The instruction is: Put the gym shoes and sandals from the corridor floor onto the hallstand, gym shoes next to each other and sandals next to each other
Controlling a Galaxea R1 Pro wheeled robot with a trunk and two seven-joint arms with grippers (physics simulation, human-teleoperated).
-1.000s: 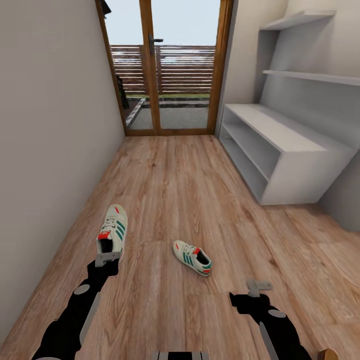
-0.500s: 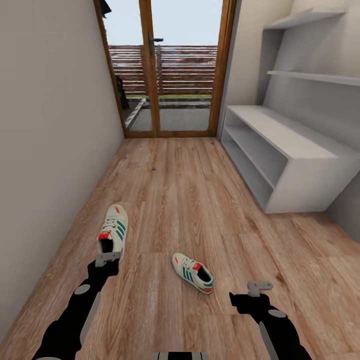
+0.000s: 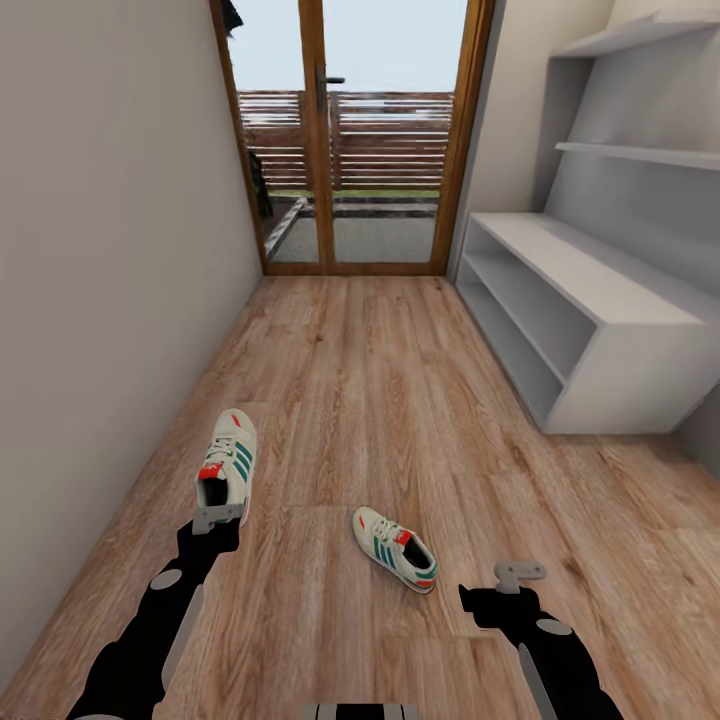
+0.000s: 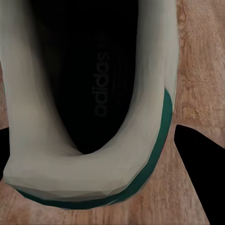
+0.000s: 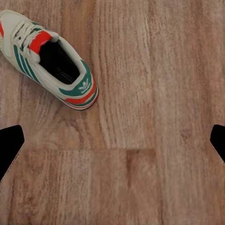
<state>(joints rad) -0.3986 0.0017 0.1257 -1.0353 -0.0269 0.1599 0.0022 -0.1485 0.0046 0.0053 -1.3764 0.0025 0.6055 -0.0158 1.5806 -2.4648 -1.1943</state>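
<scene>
One gym shoe (image 3: 229,462), cream with green stripes and a red heel patch, has its heel between the fingers of my left gripper (image 3: 217,517). In the left wrist view the dark fingers press both sides of that gym shoe's heel (image 4: 89,173), so the left gripper (image 4: 93,131) is shut on it. The other gym shoe (image 3: 396,549) lies on the corridor floor (image 3: 380,400), left of and slightly beyond my right gripper (image 3: 520,573). The right gripper (image 5: 117,133) is open over bare planks, with this gym shoe (image 5: 49,61) off to one side. The pale grey hallstand (image 3: 610,290) stands along the right wall. The sandals are out of view.
A plain wall (image 3: 110,250) runs close along the left. A wood-framed glass door (image 3: 350,140) closes the far end of the corridor. Stepped wall shelves (image 3: 640,152) rise above the hallstand's bench. Open floor lies between the shoes and the hallstand.
The view has swung, so door and hallstand sit further right. The loose gym shoe has slid lower in the picture. The shoe in the left gripper kept its place relative to the gripper.
</scene>
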